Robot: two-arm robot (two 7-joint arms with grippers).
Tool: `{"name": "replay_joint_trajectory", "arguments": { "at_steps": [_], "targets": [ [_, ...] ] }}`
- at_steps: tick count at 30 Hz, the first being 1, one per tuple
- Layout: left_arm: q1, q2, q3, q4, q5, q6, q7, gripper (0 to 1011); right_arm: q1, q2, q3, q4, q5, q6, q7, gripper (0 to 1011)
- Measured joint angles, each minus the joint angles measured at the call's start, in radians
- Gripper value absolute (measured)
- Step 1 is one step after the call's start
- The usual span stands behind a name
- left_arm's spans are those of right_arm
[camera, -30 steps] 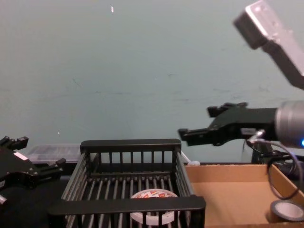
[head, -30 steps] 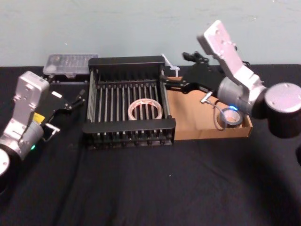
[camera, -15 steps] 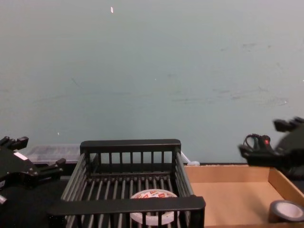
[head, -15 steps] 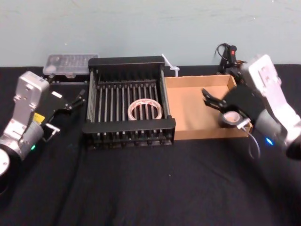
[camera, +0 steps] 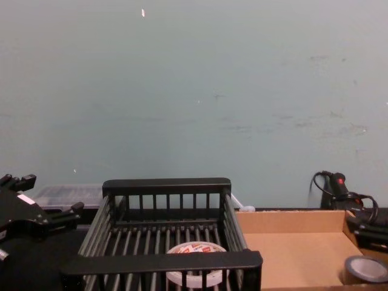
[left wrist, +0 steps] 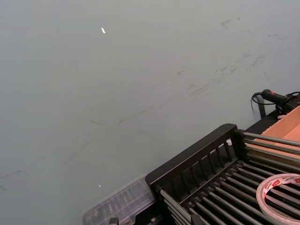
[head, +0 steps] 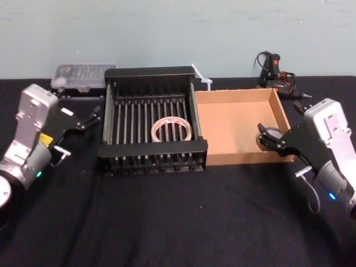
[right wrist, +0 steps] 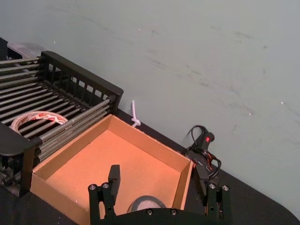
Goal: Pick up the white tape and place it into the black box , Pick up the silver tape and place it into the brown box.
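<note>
Right claw (head: 266, 139) open at brown box (head: 231, 119)

No legible text, number or brand name is present. The white tape (camera: 193, 248), lying flat inside the black box (camera: 167, 185), carries small red printed marks around its ring; the characters cannot be read. The left gripper (head: 92, 117), left of the black box, bears a small pale label on its body; its content cannot be read.
</note>
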Motion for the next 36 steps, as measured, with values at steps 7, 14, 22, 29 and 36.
{"name": "replay_joint_trajectory", "arguments": {
  "at_steps": [7, 14, 22, 29, 36],
  "targets": [
    [0.0, 0.0, 0.0, 0.0, 0.0, 0.0, 0.0, 1001, -0.006, -0.001, 0.008, -0.002, 0.002, 0.007, 0.012, 1002],
    [0.0, 0.0, 0.0, 0.0, 0.0, 0.0, 0.0, 1001, -0.005, -0.001, 0.006, -0.002, 0.002, 0.006, 0.01, 1003],
    [0.0, 0.0, 0.0, 0.0, 0.0, 0.0, 0.0, 1001, -0.005, -0.001, 0.005, -0.002, 0.002, 0.004, 0.007, 1002],
    [0.0, 0.0, 0.0, 0.0, 0.0, 0.0, 0.0, 1001, -0.004, -0.001, 0.004, -0.002, 0.002, 0.003, 0.006, 1002],
    [0.0, 0.0, 0.0, 0.0, 0.0, 0.0, 0.0, 1001, -0.004, -0.001, 0.003, -0.001, 0.002, 0.003, 0.006, 1002]
  ]
}}
